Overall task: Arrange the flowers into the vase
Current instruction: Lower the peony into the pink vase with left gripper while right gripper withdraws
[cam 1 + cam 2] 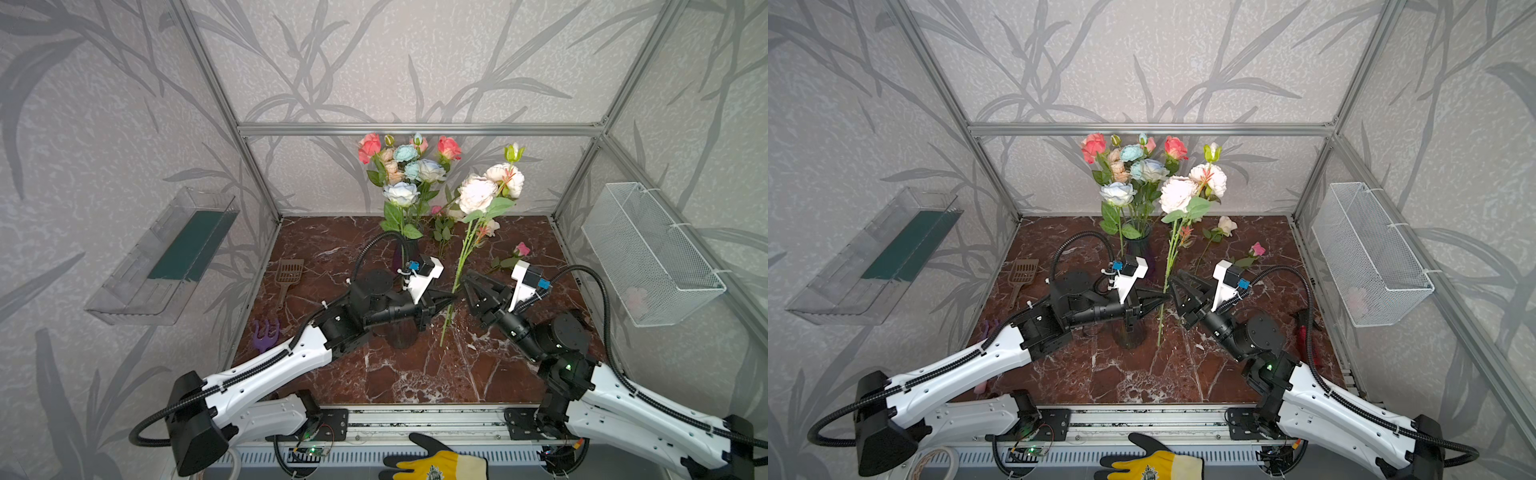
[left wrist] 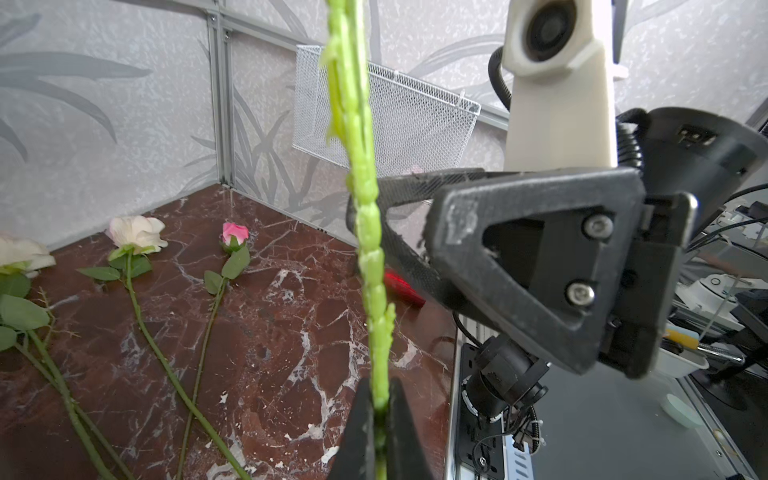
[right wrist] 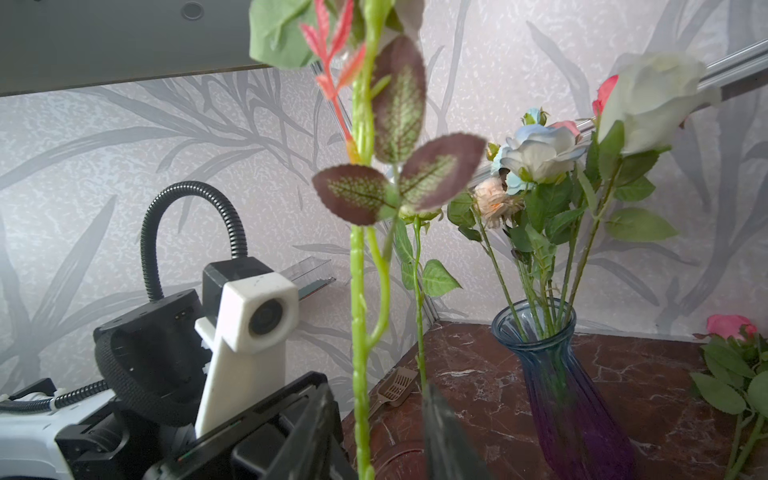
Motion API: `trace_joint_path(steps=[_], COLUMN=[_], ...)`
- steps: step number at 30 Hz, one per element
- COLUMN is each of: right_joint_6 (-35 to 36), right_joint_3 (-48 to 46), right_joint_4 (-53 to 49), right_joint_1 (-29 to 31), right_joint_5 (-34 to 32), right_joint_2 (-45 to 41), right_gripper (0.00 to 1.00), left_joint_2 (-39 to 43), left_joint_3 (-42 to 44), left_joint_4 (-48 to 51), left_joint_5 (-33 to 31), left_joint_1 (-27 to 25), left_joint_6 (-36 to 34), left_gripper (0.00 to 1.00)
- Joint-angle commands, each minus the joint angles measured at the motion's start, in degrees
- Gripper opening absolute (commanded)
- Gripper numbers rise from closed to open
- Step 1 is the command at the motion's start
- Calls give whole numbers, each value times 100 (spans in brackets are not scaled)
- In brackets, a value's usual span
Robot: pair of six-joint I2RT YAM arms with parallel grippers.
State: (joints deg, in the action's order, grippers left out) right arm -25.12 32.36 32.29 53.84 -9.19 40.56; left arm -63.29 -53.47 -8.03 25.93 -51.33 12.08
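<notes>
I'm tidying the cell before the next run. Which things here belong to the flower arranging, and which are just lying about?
In the job: vase, flowers standing in it, spray gripped by the left pincer, white rose and pink bud lying on the table.
Not in the job: brown scoop, purple fork, wire basket, clear tray, yellow glove.

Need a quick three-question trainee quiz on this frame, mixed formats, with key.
1. True or false: the left gripper is shut on the green stem.
2. The right gripper is: A) open, B) shut on the stem, C) out of view.
3. Fill in: the pink bud lies on the ___.
Key: 1 true; 2 A; 3 table.
</notes>
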Motion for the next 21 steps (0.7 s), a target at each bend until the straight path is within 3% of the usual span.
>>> trace_joint_path(steps=[1, 5, 12, 16, 21], right_joint_6=[184, 386, 533, 566, 623], right_joint_3=[-42, -217, -400, -380, -414], right_joint_4=[-103, -133, -260, -255, -258], right_joint_1=[38, 35, 38, 38, 38], right_joint_5=[-211, -563, -900, -874, -921], right_joint_2=[-275, -566, -856, -837, -835], right_gripper=[39, 40, 40, 40, 40], left_joint_2=[326, 864, 1908, 1875, 1609], left_joint_3=[-270, -138, 402, 272, 442], left_joint_4=[213, 402, -262, -281, -460], left_joint_5=[-130, -725, -2865, -3854, -4348], left_joint_1=[-17, -22, -22, -15, 43], left_joint_6=[-312, -602, -1360, -1777, -1735], left_gripper=[0, 0, 0, 0, 0])
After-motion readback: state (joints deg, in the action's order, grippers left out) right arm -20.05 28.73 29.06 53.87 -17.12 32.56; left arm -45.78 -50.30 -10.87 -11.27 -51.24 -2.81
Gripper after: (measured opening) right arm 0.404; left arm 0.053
